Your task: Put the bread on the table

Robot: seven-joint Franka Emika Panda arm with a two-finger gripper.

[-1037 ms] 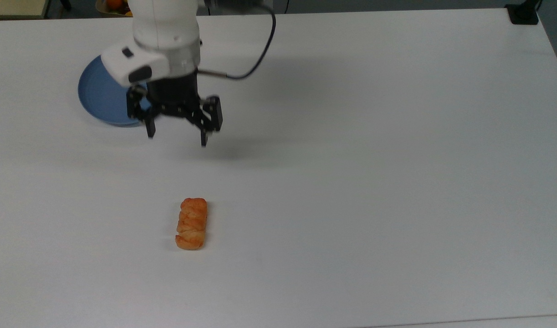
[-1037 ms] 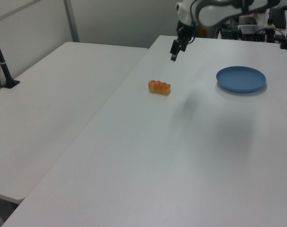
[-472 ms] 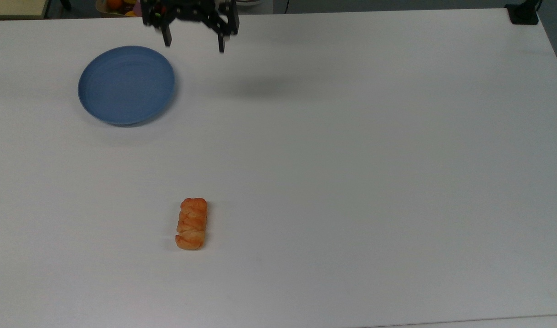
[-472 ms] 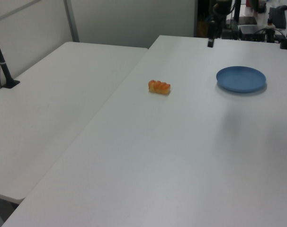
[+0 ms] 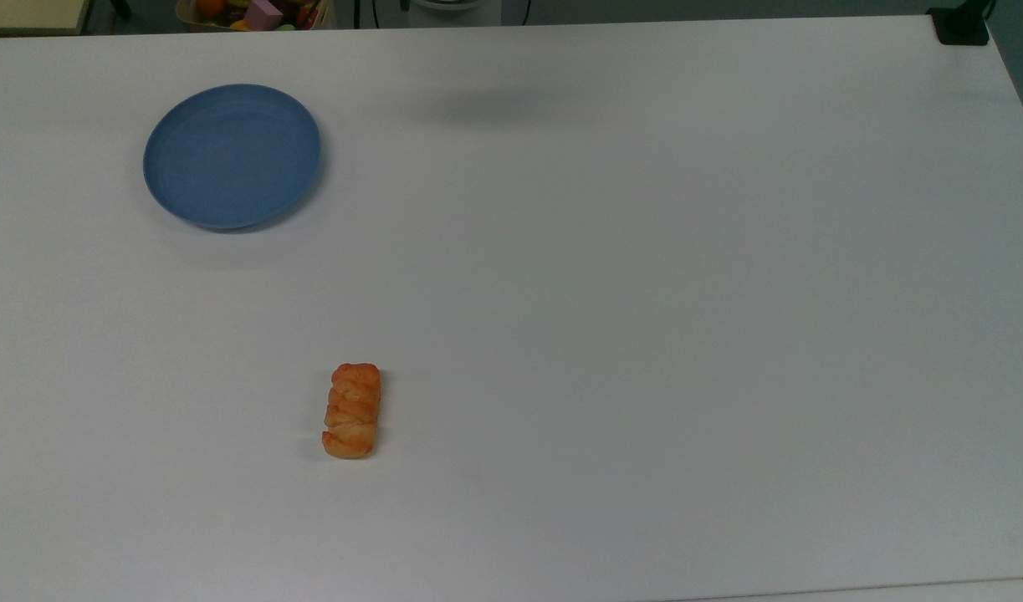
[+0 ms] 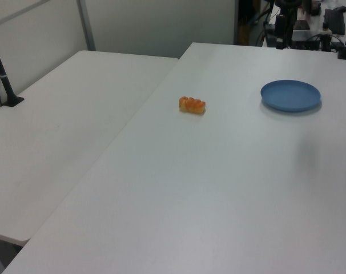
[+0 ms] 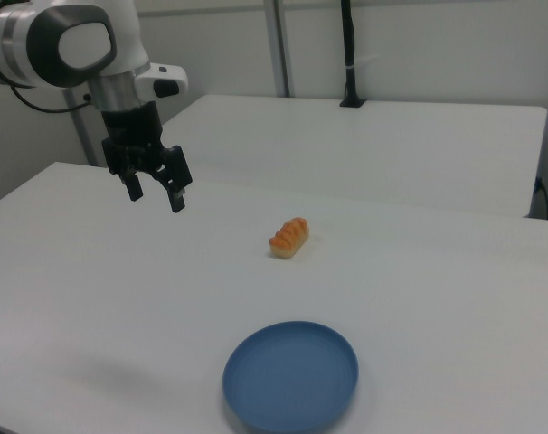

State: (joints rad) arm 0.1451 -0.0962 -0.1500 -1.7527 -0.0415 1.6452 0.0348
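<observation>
1. The bread [image 5: 352, 410] lies flat on the table [image 5: 645, 334], on its long side with the ridged top up, well apart from the blue plate [image 5: 232, 155]. In the top view it sits below the plate and a little to the top view's right of it.
2. The blue plate holds nothing, and nothing touches the bread.
3. The gripper [image 7: 155, 188] hangs above the table in the right view, to the right view's left of the bread and well apart from it. Its 2 fingers are spread wide with nothing between them.
4. Judged from how things lie, the task's goal looks met: the bread rests on bare tabletop, not on the plate.
5. The step in hand is probably clearing away. To do it well, the arm should go up and away from the bread, keeping the spread fingers high enough that they cannot brush the roll or catch the plate's rim.
6. There is no call to grip again. The roll is small and light, so any nudge could push it or turn it over.
7. A slow stop well apart from the bread would leave the result plain to check.
</observation>
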